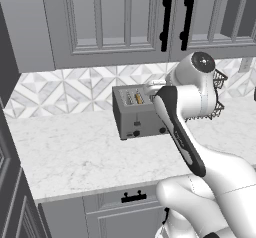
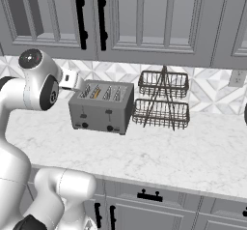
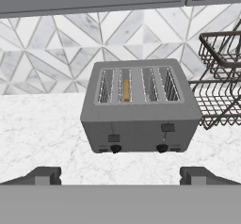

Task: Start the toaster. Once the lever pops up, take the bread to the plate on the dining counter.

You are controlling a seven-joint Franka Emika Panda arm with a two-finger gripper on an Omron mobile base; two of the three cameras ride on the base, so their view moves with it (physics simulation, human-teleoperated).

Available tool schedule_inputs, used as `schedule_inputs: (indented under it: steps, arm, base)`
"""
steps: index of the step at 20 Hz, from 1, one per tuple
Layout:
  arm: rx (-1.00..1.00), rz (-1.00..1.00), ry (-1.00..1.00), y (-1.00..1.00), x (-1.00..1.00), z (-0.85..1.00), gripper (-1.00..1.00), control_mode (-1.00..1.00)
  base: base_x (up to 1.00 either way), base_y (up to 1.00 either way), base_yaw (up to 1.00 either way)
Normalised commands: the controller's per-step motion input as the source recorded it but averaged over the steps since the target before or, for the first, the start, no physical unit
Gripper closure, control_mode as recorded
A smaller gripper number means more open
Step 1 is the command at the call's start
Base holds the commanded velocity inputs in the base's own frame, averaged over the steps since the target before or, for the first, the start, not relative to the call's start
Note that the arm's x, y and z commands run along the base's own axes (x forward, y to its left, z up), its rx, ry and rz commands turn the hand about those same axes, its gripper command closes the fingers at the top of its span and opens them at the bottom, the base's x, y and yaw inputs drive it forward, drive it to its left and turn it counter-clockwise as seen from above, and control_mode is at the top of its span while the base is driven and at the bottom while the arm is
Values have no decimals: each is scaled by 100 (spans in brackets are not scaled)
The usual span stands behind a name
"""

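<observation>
Currently the toaster (image 3: 139,108) stands on the white marble desk (image 3: 42,124) against the patterned tile backsplash (image 3: 56,39), below the grey wall cabinets (image 2: 140,21) with black handles. Its front panel, carrying two black knobs and two dark slider tabs, faces the hand camera. In the hand view the left slider tab (image 3: 113,138) sits lower on the panel than the right slider tab (image 3: 167,127).

The bread (image 3: 126,90) stands on edge in the second slot from the left in the hand view; only its golden-brown top edge is visible, level with the slot opening. The same slice appears as a thin orange strip in the left base view (image 1: 138,98) and the right base view (image 2: 96,93).

The gripper (image 3: 120,175) is held in front of the toaster and apart from it, aimed at the front panel. Its jaws are spread wide: the two dark fingertips (image 3: 43,175) rise near opposite sides of the hand view, with nothing between them. No contact with the toaster is visible.

A two-tier dark wire rack (image 2: 161,99) stands on the desk just beside the toaster, on its right in the right base view. Grey drawer fronts with black handles (image 2: 149,195) run beneath the desk edge.
</observation>
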Motion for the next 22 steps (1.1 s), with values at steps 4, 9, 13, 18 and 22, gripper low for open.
schedule_inputs:
  steps: [4,9,13,18,22]
  arm:
    - [0,0,0,0,0,0,-100,-100]
    - [0,0,0,0,0,0,-100,-100]
    - [0,0,0,0,0,0,-100,-100]
    - [0,0,0,0,0,0,-100,-100]
    - [0,0,0,0,0,0,-100,-100]
  base:
    - [0,0,0]
    - [0,0,0]
    - [0,0,0]
    - [0,0,0]
    - [0,0,0]
